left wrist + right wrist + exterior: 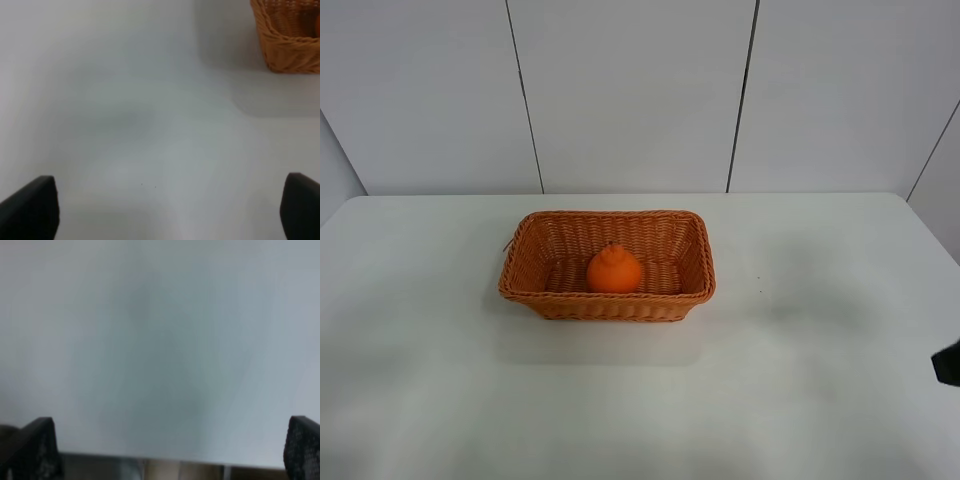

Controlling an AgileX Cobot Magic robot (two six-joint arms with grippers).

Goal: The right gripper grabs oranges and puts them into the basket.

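Note:
The orange (614, 270) with its knob top sits inside the woven wicker basket (530, 290) near the middle of the white table. My right gripper (170, 450) is open and empty over bare table, far from the basket; only a black bit of that arm (948, 363) shows at the right edge of the high view. My left gripper (170, 207) is open and empty over bare table, with a corner of the basket (287, 47) in its view. The left arm is out of the high view.
The white table (800, 400) spreads around the basket. Its edge (150, 460) shows in the right wrist view. White wall panels (630, 90) stand behind the table.

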